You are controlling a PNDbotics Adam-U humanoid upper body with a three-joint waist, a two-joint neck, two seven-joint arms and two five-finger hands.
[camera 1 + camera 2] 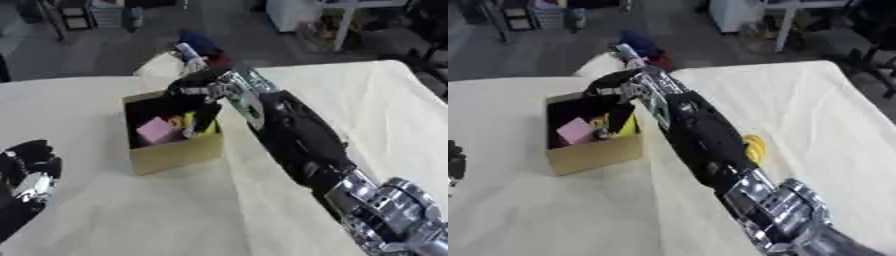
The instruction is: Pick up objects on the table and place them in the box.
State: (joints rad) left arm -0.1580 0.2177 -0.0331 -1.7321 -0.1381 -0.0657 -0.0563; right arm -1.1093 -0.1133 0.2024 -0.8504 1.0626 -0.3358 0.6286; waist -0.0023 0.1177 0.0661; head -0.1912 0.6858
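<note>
Cardboard box [175, 152] under the right hand [197, 92] — fingers curled into it, apparently gripping something yellow [208, 126] — could tip if they snag its wall; left hand [31, 170] idles, fingers curled.

Lab: cloth-covered table [131, 215], shelving [87, 15] behind
</note>
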